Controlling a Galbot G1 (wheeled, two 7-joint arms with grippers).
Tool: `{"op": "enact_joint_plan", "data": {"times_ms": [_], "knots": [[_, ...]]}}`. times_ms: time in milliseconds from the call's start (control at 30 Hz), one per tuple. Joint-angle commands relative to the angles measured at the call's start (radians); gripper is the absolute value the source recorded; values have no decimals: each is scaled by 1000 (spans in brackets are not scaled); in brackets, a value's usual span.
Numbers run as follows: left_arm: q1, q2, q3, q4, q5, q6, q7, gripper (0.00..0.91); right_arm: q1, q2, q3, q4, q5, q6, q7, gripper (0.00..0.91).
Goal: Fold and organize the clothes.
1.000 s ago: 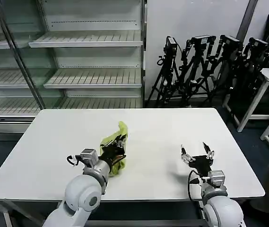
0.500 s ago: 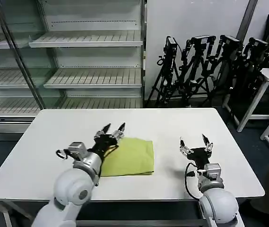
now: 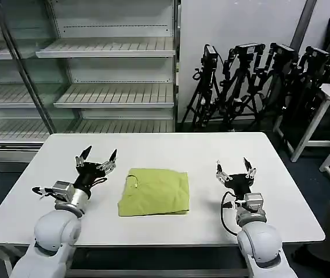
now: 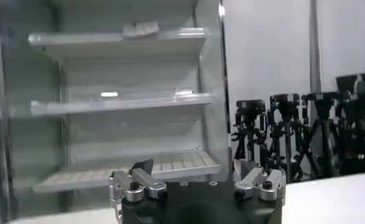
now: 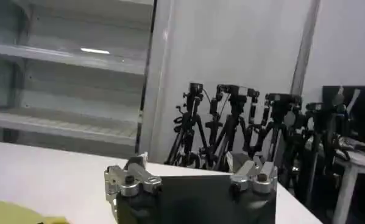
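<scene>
White rectangular table (image 3: 222,145): one obstacle on it, a lime yellow-green folded cotton T-shirt (image 3: 155,191), lying flat at centre, low profile. Bare table surface runs on all sides of it: a wide strip along the far edge, open bands to left and right, a narrower strip at the near edge.

Left end effector (image 3: 97,161) raised over the left band, fingers spread, apart from the shirt. Right end effector (image 3: 235,172) raised over the right band, fingers spread, well apart from the shirt.

Beyond the far edge: grey metal shelving unit (image 3: 112,95) at far left, cluster of black tripods (image 3: 251,81) at far right.
</scene>
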Motion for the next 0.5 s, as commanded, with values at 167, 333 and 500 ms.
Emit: {"op": "enact_joint_plan", "data": {"times_ms": [167, 333, 500], "knots": [[30, 18, -71, 103, 202, -132, 169, 907, 42, 17, -19, -50, -27, 23, 10, 907], [35, 13, -71, 103, 202, -130, 175, 907, 47, 20, -22, -58, -28, 24, 10, 907], [30, 13, -71, 94, 180, -127, 174, 907, 48, 19, -22, -58, -28, 24, 8, 907]]}}
